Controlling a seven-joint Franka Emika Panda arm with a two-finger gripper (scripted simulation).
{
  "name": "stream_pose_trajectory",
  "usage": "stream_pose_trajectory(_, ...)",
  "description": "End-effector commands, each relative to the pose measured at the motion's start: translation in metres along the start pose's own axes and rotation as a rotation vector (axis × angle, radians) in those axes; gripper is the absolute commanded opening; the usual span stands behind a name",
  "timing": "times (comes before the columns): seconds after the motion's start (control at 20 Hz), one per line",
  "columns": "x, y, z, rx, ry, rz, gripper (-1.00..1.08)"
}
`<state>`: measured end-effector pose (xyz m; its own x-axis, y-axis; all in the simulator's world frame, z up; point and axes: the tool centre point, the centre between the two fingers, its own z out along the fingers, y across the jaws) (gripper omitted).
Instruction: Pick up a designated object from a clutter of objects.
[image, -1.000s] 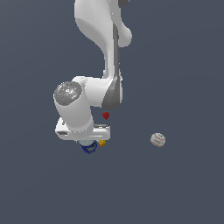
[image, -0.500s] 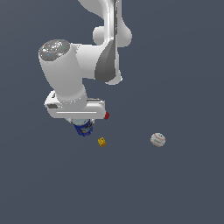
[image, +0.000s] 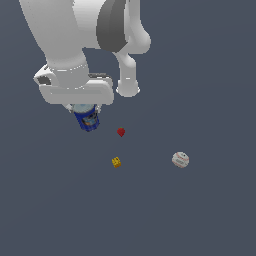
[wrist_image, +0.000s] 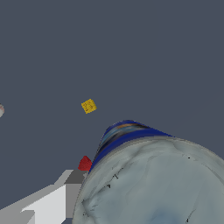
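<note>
The blue can (image: 86, 119) with a silvery lid hangs tilted under my gripper (image: 83, 111), lifted off the grey floor. The gripper is shut on it; the fingers are mostly hidden behind the white hand. In the wrist view the can (wrist_image: 144, 175) fills the near part of the picture, lid toward the camera, with one grey finger (wrist_image: 72, 183) beside it. The tiny yellow cube (image: 116, 162), the small red strawberry-like piece (image: 120, 132) and the white baseball (image: 180, 160) lie on the floor, to the exterior view's right of the can.
The yellow cube (wrist_image: 89, 106) and the red piece (wrist_image: 85, 163) also show in the wrist view, with the baseball (wrist_image: 1, 110) at its edge. The grey floor (image: 200, 215) stretches flat all round. The white arm (image: 90, 30) towers over the can.
The gripper has risen with the blue can in it, away from the floor. The cube, the red piece and the baseball stay where they were.
</note>
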<state>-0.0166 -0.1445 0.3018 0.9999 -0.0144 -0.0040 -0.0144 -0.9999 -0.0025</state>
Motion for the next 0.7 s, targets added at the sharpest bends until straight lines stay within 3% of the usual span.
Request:
stream_pose_trajectory(0.0, -0.012, 0.005, -0.023, -0.001, 0.003, 0.0, -1.0)
stream_pose_trajectory(0.65, -0.045, 0.019, -0.086, -0.002, 0.004, 0.0, -1.0)
